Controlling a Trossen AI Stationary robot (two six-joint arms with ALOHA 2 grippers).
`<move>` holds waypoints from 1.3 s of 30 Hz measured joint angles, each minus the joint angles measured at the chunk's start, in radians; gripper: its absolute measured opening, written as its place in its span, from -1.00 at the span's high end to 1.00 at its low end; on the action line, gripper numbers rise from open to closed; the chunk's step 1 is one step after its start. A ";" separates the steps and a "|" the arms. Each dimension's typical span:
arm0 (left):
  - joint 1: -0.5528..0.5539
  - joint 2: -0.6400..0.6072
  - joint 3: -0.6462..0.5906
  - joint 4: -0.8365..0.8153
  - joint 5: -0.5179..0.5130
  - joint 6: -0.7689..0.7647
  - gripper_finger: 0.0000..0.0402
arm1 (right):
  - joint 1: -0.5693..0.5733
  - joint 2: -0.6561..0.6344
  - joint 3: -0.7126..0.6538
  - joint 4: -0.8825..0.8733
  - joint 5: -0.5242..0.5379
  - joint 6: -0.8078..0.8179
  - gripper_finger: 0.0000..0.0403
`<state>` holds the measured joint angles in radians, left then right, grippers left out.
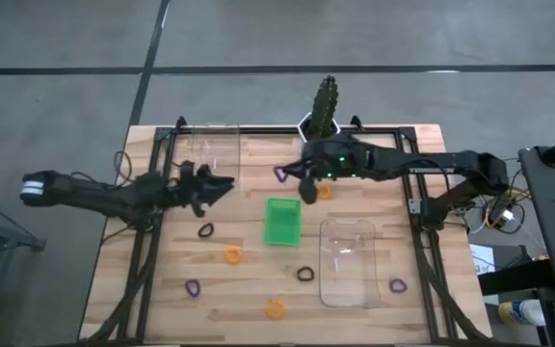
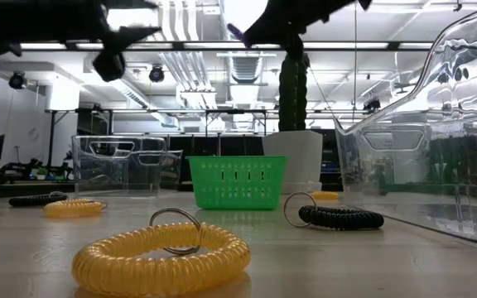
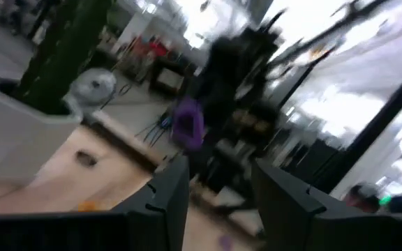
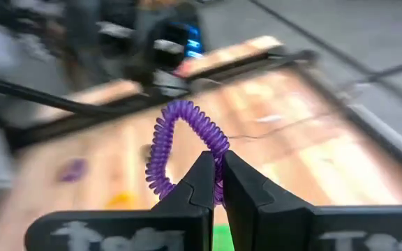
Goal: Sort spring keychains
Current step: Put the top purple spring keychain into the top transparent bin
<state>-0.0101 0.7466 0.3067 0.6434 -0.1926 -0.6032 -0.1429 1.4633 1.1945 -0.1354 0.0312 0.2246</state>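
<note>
Over planked wood table (image 1: 258, 289), coiled purple keychain (image 4: 180, 143) in right tool (image 4: 215, 183).

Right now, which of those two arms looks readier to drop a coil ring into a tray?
The right. Its gripper is shut on a purple keychain, raised above the table beside the green tray. The left gripper is open and empty.

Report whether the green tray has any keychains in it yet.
Empty as far as shown: from above, the green tray shows only bare green floor. The right gripper is shut on a purple keychain, held in the air.
</note>
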 joint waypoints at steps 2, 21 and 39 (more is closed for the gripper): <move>0.000 0.043 0.019 -0.023 -0.001 0.007 0.26 | 0.027 0.033 0.064 -0.071 0.123 -0.040 0.94; 0.000 0.362 0.296 -0.095 -0.024 0.173 0.26 | 0.225 0.176 0.264 -0.229 0.708 -0.261 0.94; 0.001 0.506 0.459 -0.173 -0.123 0.327 0.26 | 0.263 0.174 0.261 -0.235 0.740 -0.262 0.94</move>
<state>-0.0093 1.2525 0.7657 0.4706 -0.3157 -0.2764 0.1203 1.6371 1.4559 -0.3702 0.7710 -0.0374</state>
